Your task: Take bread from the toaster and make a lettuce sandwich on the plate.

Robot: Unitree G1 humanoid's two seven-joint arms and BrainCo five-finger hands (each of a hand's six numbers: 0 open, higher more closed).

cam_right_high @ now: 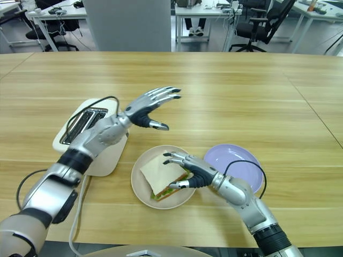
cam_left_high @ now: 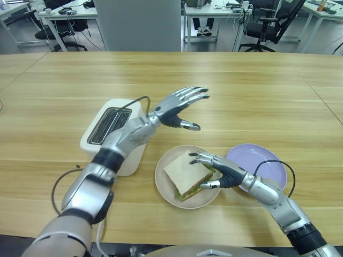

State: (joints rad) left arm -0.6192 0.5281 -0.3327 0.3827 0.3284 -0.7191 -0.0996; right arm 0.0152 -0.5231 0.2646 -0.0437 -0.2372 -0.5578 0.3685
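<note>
A sandwich (cam_left_high: 185, 175) with green lettuce under its top bread slice lies on the beige plate (cam_left_high: 167, 188). My right hand (cam_left_high: 221, 170) hovers at the sandwich's right edge, fingers spread and open, well above the bread, not touching it. My left hand (cam_left_high: 181, 107) is raised above the table beyond the plate, fingers extended and open, holding nothing. The white toaster (cam_left_high: 110, 134) stands to the left of the plate, partly covered by my left forearm; its slots look dark.
A lilac plate (cam_left_high: 260, 163) sits just right of the beige plate, behind my right wrist. The wooden table (cam_left_high: 241, 91) stretches far back. Office chairs and desks stand beyond it.
</note>
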